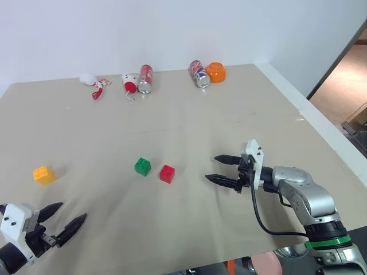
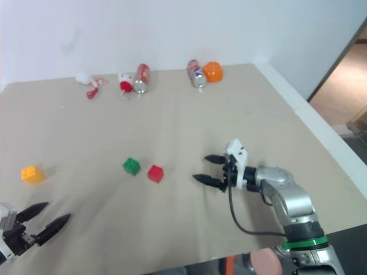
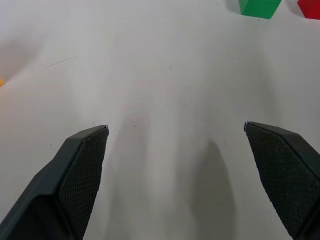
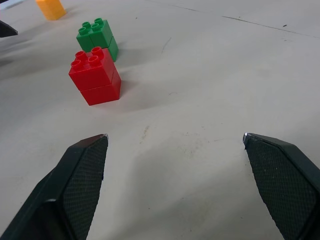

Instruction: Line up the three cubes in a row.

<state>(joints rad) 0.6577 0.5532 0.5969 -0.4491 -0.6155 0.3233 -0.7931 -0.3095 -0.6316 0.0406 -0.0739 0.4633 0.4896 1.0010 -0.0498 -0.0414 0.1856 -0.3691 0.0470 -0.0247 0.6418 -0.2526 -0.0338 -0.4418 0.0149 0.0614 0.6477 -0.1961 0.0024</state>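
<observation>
Poised wide open and empty just right of the red cube (image 1: 167, 173), right gripper (image 1: 222, 170), probably about to nudge it beside the green cube (image 1: 142, 167), with the yellow-orange cube (image 1: 44, 175) well apart at left near the equally open, empty left gripper (image 1: 62, 220).

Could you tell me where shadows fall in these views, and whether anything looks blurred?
Right wrist view: the red cube and green cube are sharp, with soft shadows. Left wrist view: a faint shadow lies between the open left gripper fingers. Right eye view: the far cans look slightly soft.
</observation>
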